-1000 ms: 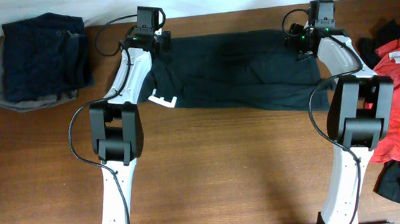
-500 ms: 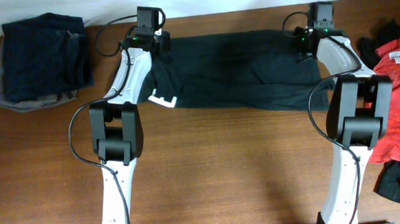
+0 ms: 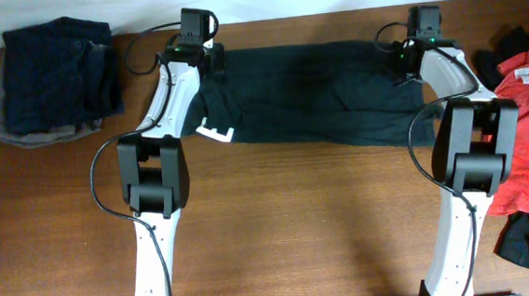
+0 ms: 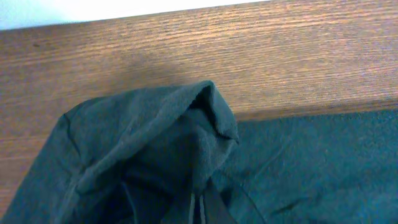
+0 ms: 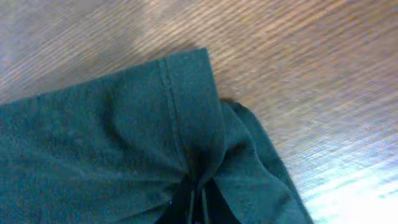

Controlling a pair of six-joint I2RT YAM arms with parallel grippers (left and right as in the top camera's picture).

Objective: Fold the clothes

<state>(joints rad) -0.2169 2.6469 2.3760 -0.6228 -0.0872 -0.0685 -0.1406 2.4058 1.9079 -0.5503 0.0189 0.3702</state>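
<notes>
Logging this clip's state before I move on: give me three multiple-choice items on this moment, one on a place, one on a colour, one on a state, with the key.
1. Where does the folded dark blue stack lie?
A. at the far left of the table
B. between the two arms
C. at the near edge

2. What colour is the spread garment?
A. red
B. white
C. dark green

3. How do the left end effector and right end effector stand?
A. both open
B. both shut on the garment's far corners
C. one shut, one open

Key: 1 A, the overhead view shows it at the top left. 2 C, every view shows dark green cloth. 3 B, each wrist view shows cloth bunched into the pinch.
</notes>
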